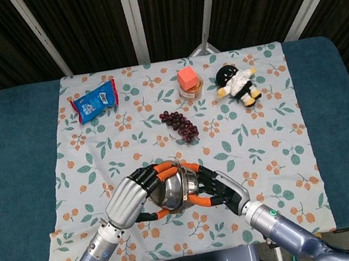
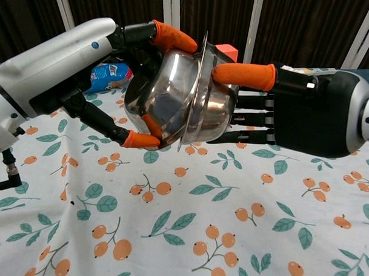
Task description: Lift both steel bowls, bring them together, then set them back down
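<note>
Step in hand: the bringing-together; both steel bowls are aloft over the lower middle of the head view, meeting rim to rim above the floral tablecloth (image 1: 99, 163).
Left hand: the left hand (image 1: 131, 200) grips the left bowl (image 2: 164, 98), an orange-tipped finger hooked over its top rim and another under its lower edge, in the upper left of the chest view.
Right hand: the right hand (image 2: 294, 108) grips the right bowl (image 2: 214, 109), one orange-tipped finger lying along its outer wall and dark fingers closed behind it, right of centre in the chest view.
Bowls: tilted on edge, mouths facing each other; in the chest view the right bowl's rim appears to touch or overlap the left bowl's, though whether one sits partly inside the other cannot be told.
Height: both bowls hang well clear of the cloth in the chest view.
Next move, as judged: part the bowls, swing each mouth-up again, and lower them onto bare cloth at lower left and lower right of the head view; the tilt must come out before release or a bowl may roll on its rim.
Risk, as judged: smooth steel against smooth fingertips could slip as the rims separate.
Bystanders: grapes (image 1: 180, 125) at centre, snack packet (image 1: 94, 101) at upper left, orange-capped jar (image 1: 188, 82) and plush doll (image 1: 238, 84) at upper right, all well apart from the hands.
</note>
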`<act>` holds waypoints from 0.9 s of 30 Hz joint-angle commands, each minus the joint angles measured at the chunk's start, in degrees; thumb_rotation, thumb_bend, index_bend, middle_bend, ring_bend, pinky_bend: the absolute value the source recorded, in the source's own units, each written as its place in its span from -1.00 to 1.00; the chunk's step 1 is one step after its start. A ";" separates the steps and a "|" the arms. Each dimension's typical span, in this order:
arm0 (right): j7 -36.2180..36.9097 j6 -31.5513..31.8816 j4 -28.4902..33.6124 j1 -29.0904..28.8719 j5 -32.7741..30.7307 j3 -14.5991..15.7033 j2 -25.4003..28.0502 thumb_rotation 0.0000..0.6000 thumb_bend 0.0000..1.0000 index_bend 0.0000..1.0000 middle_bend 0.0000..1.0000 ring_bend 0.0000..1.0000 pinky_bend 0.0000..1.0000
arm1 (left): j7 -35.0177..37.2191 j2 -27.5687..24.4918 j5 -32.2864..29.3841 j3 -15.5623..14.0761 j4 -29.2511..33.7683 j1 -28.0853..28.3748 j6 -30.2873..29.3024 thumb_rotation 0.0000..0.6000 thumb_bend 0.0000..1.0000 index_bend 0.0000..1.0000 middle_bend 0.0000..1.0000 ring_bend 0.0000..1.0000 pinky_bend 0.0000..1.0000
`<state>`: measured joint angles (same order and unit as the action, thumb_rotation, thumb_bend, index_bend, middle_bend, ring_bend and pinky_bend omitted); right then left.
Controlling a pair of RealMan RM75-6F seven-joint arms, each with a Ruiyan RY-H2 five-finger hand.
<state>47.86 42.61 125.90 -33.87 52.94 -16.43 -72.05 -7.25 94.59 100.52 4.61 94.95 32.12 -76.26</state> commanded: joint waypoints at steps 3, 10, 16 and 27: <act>-3.02 1.88 1.61 -0.40 -1.93 0.10 -0.65 1.00 -0.14 0.95 0.76 0.89 1.00 | -0.23 -0.25 0.50 -0.41 0.55 -0.16 -0.52 1.00 -0.22 -0.20 0.10 -0.12 0.24; -2.63 1.36 -0.20 0.24 -3.84 -1.22 0.41 1.00 -0.13 0.95 0.76 0.89 1.00 | -0.47 -1.97 1.63 -1.16 2.21 -0.73 -1.74 1.00 -0.22 -0.20 0.10 -0.12 0.24; -0.23 -1.29 -2.64 1.46 -3.32 -2.71 2.15 1.00 -0.13 0.95 0.76 0.89 1.00 | -0.88 -3.47 1.74 -1.11 3.55 -1.05 -2.24 1.00 -0.22 -0.20 0.10 -0.12 0.24; 4.50 -5.46 -5.72 4.37 0.12 -5.33 4.53 1.00 -0.12 0.95 0.76 0.89 1.00 | -2.13 -4.82 1.50 -1.22 4.96 -1.34 -1.97 1.00 -0.22 -0.20 0.10 -0.12 0.24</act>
<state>52.16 37.35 120.22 -29.67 52.84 -21.61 -67.66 -9.35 89.77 102.01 3.42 99.89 30.78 -78.27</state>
